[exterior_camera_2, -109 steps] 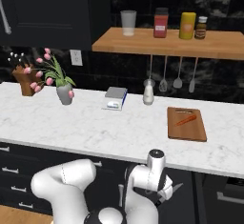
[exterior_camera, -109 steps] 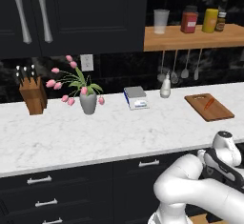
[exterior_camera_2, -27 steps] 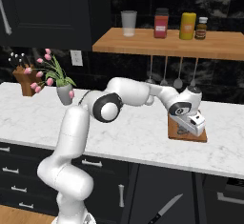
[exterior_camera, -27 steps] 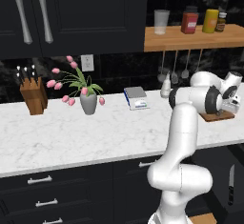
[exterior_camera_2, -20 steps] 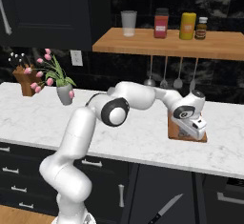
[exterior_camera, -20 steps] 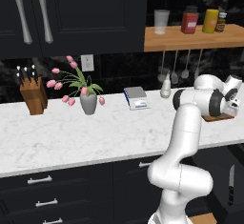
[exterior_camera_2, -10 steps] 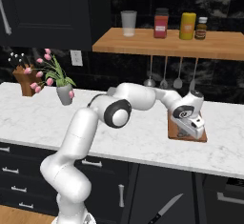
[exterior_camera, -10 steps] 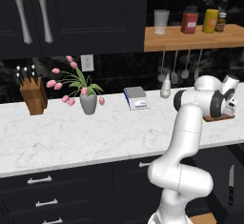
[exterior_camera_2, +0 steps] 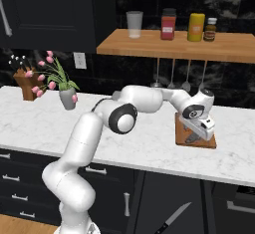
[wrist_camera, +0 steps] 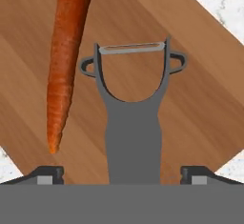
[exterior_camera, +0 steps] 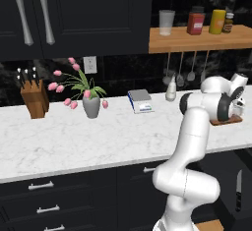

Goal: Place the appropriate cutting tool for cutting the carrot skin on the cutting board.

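Seen from the hand, a grey Y-shaped peeler lies flat on the reddish-brown cutting board, its blade pointing away from me. The orange carrot rests on the board just left of it, apart from it. My gripper is open. Its fingertips stand wide on either side of the peeler's handle, with a gap on each side. In the right base view the hand hangs low over the cutting board at the right of the counter. From the left base camera the board peeks out below the hand.
A scale, hanging utensils and a light-wood shelf with jars are behind the board. A vase of tulips and a knife block stand to the left. A knife shows low by the cabinets.
The arm has swung up from below the counter edge and out over the board. In the last second the hand has only shifted slightly above the board.
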Controlling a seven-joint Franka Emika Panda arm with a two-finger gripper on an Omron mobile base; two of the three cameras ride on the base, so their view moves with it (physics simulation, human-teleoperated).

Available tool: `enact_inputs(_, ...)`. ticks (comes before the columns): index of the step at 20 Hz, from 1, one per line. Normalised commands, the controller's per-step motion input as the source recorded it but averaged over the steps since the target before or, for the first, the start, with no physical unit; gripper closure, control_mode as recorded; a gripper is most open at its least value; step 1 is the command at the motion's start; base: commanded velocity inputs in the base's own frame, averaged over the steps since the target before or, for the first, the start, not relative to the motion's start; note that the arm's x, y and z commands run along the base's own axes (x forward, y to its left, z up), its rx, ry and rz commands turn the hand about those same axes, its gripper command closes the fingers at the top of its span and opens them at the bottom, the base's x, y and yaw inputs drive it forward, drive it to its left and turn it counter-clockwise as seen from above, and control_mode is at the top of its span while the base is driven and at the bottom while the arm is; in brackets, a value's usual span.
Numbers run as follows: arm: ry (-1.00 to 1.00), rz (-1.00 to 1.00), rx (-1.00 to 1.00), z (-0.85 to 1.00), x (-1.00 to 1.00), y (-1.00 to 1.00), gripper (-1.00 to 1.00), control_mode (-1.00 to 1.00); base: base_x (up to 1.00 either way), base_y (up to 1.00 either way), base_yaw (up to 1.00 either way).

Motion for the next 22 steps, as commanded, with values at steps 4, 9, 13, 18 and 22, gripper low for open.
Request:
enact_inputs(4, -0.11, 0.14, -0.04, 0.48, -1.00, 0.36, -1.00, -1.00, 0.00, 0.00, 0.00)
enact_inputs(9, -0.01, 0.14, -0.14, 0.36, -1.00, 0.98, -1.00, -1.00, 0.00, 0.00, 0.00)
enact_inputs(13, 0.00, 0.05, -0.08, 0.22, -1.00, 1.00, -1.00, -1.00, 0.00, 0.00, 0.00)
enact_inputs(18, 0.00, 0.05, -0.11, 0.24, -1.00, 1.00, -1.00, -1.00, 0.00, 0.00, 0.00)
enact_inputs(22, 0.00, 0.11, -0.08, 0.64, -1.00, 1.00, -1.00, -1.00, 0.00, 0.00, 0.00)
